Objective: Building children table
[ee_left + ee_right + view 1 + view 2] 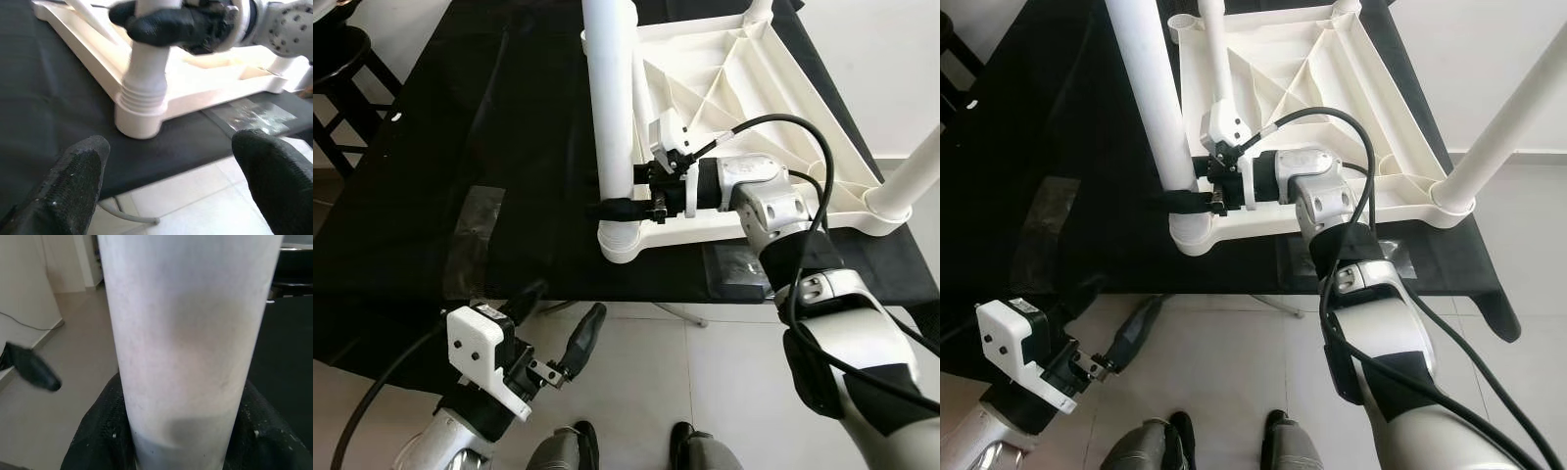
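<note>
Three white legs stand up from upturned white plastic tabletop, which lies ribbed underside up on black cloth-covered work table so the sockets face up for assembly. Right gripper clamps near-corner leg just above its corner socket; black fingers wrap either side of the tube, pinching it, likely to steady or twist it home. Threaded collar at leg base sits in socket, looks seated or close; cannot tell if fully tight. Second leg rises from the tabletop's corner on the robot's right, third leg from the far corner. Left gripper hangs below the work table's near edge, over tiled floor, fingers spread wide, holding nothing, aimed toward corner socket, probably ready to assist. Clear tape patches on cloth beside the tabletop.
</note>
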You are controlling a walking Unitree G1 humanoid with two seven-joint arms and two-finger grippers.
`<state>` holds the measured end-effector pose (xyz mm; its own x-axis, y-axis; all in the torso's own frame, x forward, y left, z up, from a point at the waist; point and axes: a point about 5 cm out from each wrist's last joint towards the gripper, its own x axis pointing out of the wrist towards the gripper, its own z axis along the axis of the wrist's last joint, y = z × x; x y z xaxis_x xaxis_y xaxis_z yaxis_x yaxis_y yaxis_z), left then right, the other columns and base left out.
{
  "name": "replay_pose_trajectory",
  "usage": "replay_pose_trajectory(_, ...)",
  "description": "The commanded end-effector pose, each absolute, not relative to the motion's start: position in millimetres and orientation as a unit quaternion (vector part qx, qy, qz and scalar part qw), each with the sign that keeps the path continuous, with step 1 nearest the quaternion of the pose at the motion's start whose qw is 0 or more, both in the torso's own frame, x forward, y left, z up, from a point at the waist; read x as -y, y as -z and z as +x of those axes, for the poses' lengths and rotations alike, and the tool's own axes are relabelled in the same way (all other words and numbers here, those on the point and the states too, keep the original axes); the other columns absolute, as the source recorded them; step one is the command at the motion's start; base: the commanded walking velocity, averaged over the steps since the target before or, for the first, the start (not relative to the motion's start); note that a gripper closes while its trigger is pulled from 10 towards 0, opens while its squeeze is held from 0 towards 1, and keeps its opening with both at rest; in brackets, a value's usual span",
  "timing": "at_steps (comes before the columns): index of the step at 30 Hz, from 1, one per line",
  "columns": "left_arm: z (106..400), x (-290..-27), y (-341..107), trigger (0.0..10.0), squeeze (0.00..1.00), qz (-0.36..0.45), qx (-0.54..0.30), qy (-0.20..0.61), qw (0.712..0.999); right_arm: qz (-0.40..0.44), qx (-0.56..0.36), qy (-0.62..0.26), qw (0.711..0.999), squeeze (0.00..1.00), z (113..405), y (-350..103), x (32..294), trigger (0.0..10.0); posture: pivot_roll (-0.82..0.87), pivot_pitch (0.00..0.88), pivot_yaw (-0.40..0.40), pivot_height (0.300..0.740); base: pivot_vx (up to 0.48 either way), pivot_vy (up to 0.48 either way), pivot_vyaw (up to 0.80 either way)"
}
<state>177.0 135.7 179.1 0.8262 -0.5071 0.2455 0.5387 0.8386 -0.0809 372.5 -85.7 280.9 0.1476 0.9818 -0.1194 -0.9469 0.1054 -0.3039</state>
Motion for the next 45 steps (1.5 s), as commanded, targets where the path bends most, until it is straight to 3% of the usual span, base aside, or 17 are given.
replay_pose_trajectory(1,174.9,-135.4,-173.2,10.0,0.00,-0.082,0.098,0.296,0.947,-0.137,0.047,-0.607,0.781,0.00,374.6,-269.6,93.1,0.0,-0.01,0.290,0.018,0.740,0.000,0.000,0.00)
replay_pose_trajectory(5,175.0,-135.2,-171.8,10.0,0.00,-0.089,0.101,0.306,0.942,-0.119,0.046,-0.552,0.824,0.00,373.9,-260.8,101.4,0.0,-0.02,0.290,0.008,0.740,0.000,0.000,0.00)
replay_pose_trajectory(6,175.5,-135.1,-171.2,10.0,0.00,-0.090,0.104,0.313,0.940,-0.100,0.009,-0.302,0.948,0.00,369.4,-225.8,116.4,0.0,-0.03,0.295,-0.001,0.740,0.000,0.000,0.00)
replay_pose_trajectory(10,177.2,-135.9,-171.1,10.0,0.00,-0.090,0.106,0.313,0.939,-0.087,-0.027,-0.179,0.980,0.00,337.0,-188.4,119.1,0.0,-0.03,0.301,0.021,0.740,0.000,0.000,0.00)
replay_pose_trajectory(17,182.3,-138.5,-169.3,10.0,0.00,-0.074,0.113,0.302,0.944,-0.064,-0.026,-0.243,0.968,0.00,325.2,-178.9,83.4,0.0,-0.04,0.277,0.019,0.740,0.000,0.000,0.00)
replay_pose_trajectory(18,183.3,-139.5,-168.8,10.0,0.00,-0.073,0.114,0.297,0.945,-0.060,-0.018,-0.260,0.964,0.00,328.0,-184.1,77.4,2.4,-0.04,0.276,0.019,0.740,0.000,0.000,0.00)
replay_pose_trajectory(19,184.0,-140.4,-168.6,10.0,0.00,-0.072,0.116,0.291,0.947,-0.056,-0.009,-0.292,0.955,0.00,329.7,-189.8,70.6,10.0,-0.04,0.276,0.019,0.740,0.000,0.000,0.00)
replay_pose_trajectory(22,184.7,-141.4,-168.5,10.0,0.00,-0.072,0.118,0.285,0.948,-0.035,0.012,-0.335,0.942,0.00,330.0,-201.2,63.5,10.0,-0.04,0.275,0.019,0.740,0.000,0.000,0.00)
replay_pose_trajectory(23,185.6,-141.8,-168.3,10.0,0.00,-0.072,0.120,0.282,0.949,-0.023,0.030,-0.379,0.925,1.00,329.2,-210.5,59.0,10.0,-0.04,0.273,0.020,0.740,0.000,0.000,0.00)
replay_pose_trajectory(24,185.6,-141.8,-168.3,10.0,0.00,-0.072,0.120,0.282,0.949,-0.023,0.030,-0.379,0.925,1.00,329.2,-210.5,59.0,10.0,-0.04,0.273,0.020,0.740,0.000,0.000,0.00)
replay_pose_trajectory(26,187.1,-142.0,-167.8,10.0,0.00,-0.072,0.121,0.279,0.950,-0.018,0.062,-0.463,0.884,1.00,324.1,-232.8,52.9,10.0,-0.04,0.272,0.020,0.740,0.000,0.000,0.00)
replay_pose_trajectory(27,187.1,-142.0,-167.8,10.0,0.00,-0.072,0.121,0.279,0.950,-0.018,0.062,-0.463,0.884,1.00,324.1,-232.8,52.9,10.0,-0.04,0.272,0.020,0.740,0.000,0.000,0.00)
replay_pose_trajectory(30,186.9,-142.2,-167.1,10.0,0.00,-0.072,0.122,0.273,0.951,-0.042,0.082,-0.534,0.841,1.00,336.3,-253.4,58.0,10.0,-0.03,0.270,0.018,0.740,0.000,0.000,0.00)
replay_pose_trajectory(33,186.6,-143.0,-166.5,10.0,0.00,-0.072,0.123,0.268,0.953,-0.057,0.090,-0.545,0.831,1.00,344.1,-259.7,60.6,10.0,-0.03,0.270,0.018,0.740,0.000,0.000,0.00)
replay_pose_trajectory(34,186.4,-142.9,-166.4,10.0,0.00,-0.071,0.124,0.266,0.953,-0.066,0.090,-0.569,0.815,0.00,347.7,-263.5,61.3,10.0,-0.02,0.270,0.015,0.740,0.000,0.000,0.00)
replay_pose_trajectory(38,185.0,-142.9,-166.5,10.0,0.00,-0.071,0.126,0.262,0.954,-0.097,0.078,-0.656,0.745,0.00,350.1,-271.2,62.7,10.0,-0.02,0.273,0.012,0.740,0.000,0.000,0.00)
replay_pose_trajectory(45,183.9,-143.2,-166.8,10.0,0.00,-0.070,0.126,0.262,0.954,-0.094,0.065,-0.674,0.730,0.00,357.4,-274.3,58.0,10.0,-0.01,0.280,0.016,0.740,0.000,0.000,0.00)
